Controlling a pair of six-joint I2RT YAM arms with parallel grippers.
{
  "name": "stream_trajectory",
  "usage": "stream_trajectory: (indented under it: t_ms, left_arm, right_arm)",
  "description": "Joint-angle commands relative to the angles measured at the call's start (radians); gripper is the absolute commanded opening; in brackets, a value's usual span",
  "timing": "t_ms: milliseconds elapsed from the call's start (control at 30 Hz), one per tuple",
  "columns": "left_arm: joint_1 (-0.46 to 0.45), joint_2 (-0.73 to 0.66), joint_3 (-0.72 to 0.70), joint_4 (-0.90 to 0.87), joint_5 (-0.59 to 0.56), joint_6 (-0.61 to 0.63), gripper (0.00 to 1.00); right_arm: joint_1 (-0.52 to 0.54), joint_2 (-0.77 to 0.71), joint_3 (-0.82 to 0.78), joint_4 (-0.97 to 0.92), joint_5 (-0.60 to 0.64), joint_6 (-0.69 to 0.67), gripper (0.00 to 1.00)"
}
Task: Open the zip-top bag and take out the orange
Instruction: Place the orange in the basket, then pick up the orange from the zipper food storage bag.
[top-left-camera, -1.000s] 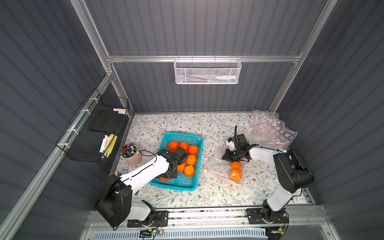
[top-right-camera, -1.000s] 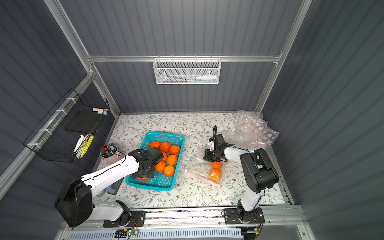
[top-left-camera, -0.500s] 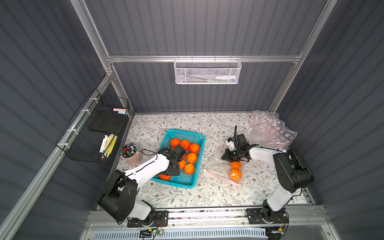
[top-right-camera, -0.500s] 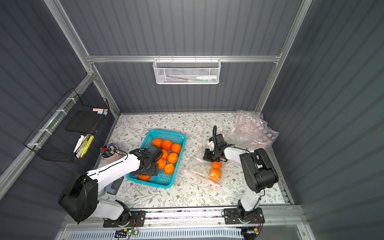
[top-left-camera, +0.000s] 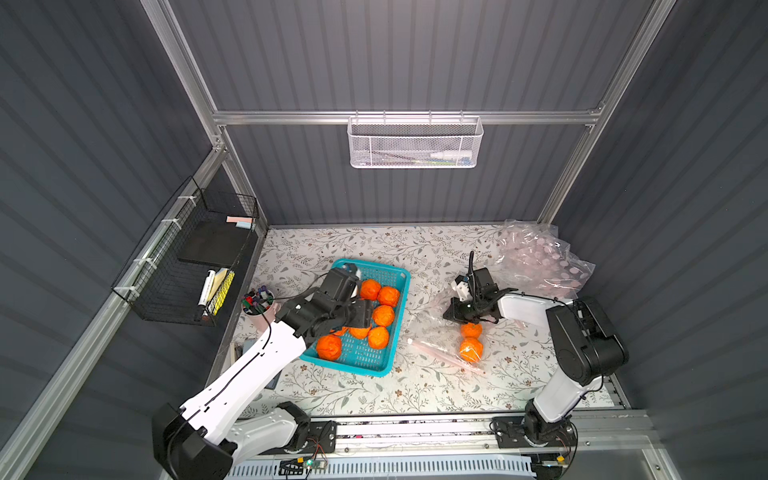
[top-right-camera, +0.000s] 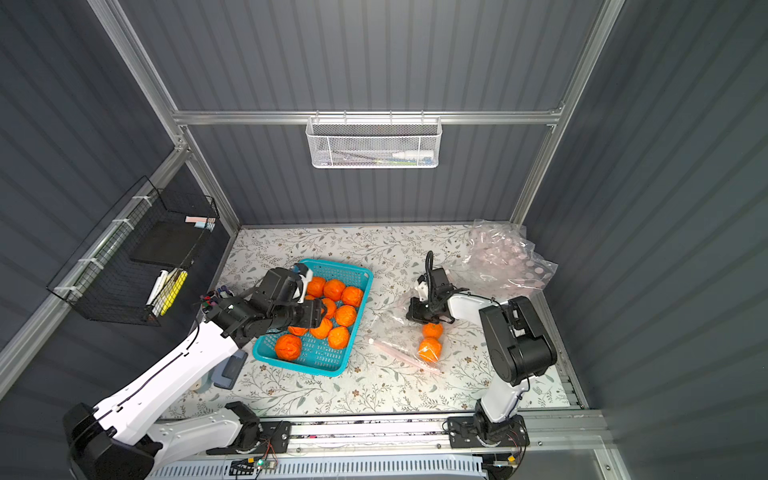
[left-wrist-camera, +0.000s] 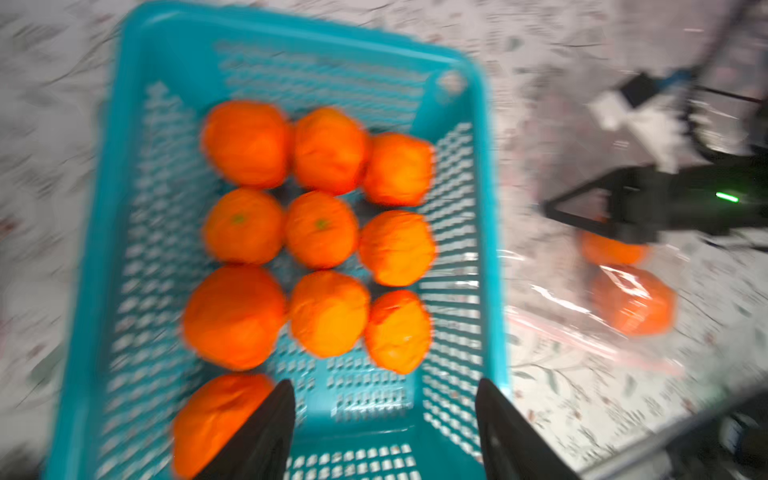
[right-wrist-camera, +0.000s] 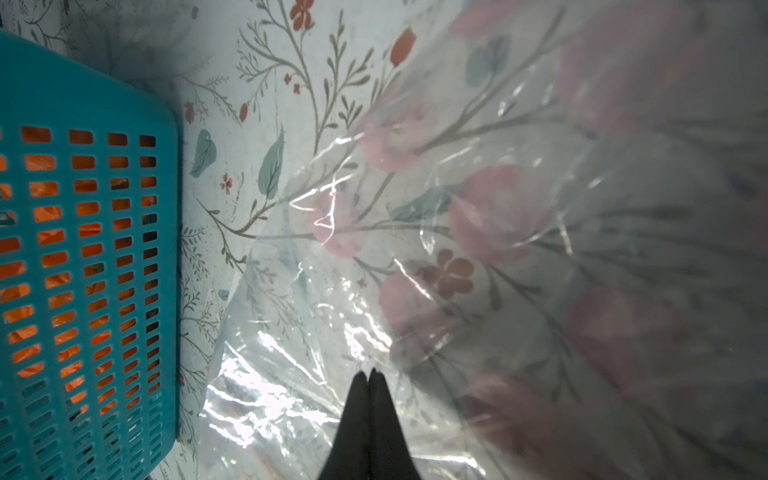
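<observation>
Now that the left claw (left-wrist-camera: 384, 384) has risen over the teal slotted plastic basket (top-left-camera: 353, 365), jaws apart and empty, one fruit looks delivered. Two round oranges (top-left-camera: 471, 348) remain in the clear zip-top plastic bag (top-left-camera: 436, 332), right of centre, its film pinched by the closed right claw (right-wrist-camera: 369, 374). Only a narrow strip of floral desk (top-left-camera: 374, 399) separates basket wall and bag; the upper frame is roomier.

A robotics lab test cell: grey ribbed wall panels (top-left-camera: 395, 54) close in a small booth on an aluminium frame (top-left-camera: 291, 117), the left arm (top-left-camera: 249, 370) and right arm (top-left-camera: 582, 345) are mounted on a metal rail (top-left-camera: 415, 428) along the front of a floral-covered bench (top-left-camera: 415, 386), and a white mesh basket (top-left-camera: 414, 143) and black wire rack (top-left-camera: 187, 266) hang on the walls
</observation>
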Motion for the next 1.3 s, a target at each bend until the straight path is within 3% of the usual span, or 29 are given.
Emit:
stream_trajectory:
  t_ms: [0, 100, 300, 633, 833, 1267]
  left_arm:
    - [-0.185, 0.140, -0.048, 0.282, 0.165, 0.039, 0.59]
    - [-0.327, 0.329, -0.020, 0.430, 0.152, 0.059, 0.49]
    - [-0.361, 0.510, -0.108, 0.662, 0.176, 0.097, 0.37]
    - [-0.361, 0.579, -0.170, 0.817, 0.072, 0.080, 0.32]
    - [-0.362, 0.644, -0.139, 0.836, 0.066, 0.071, 0.34]
    - [-0.377, 0.652, -0.194, 0.881, 0.095, 0.074, 0.33]
  right_arm:
    - [0.001, 0.000, -0.015, -0.010, 0.017, -0.007, 0.04]
    - [0.002, 0.007, -0.014, -0.009, 0.020, -0.010, 0.04]
    - [0.002, 0.010, -0.014, -0.009, 0.017, -0.007, 0.04]
    - [0.002, 0.011, -0.015, -0.009, 0.022, -0.009, 0.04]
    - [0.002, 0.005, -0.015, -0.013, 0.028, -0.013, 0.04]
    - [0.002, 0.014, -0.009, -0.015, 0.026, -0.012, 0.04]
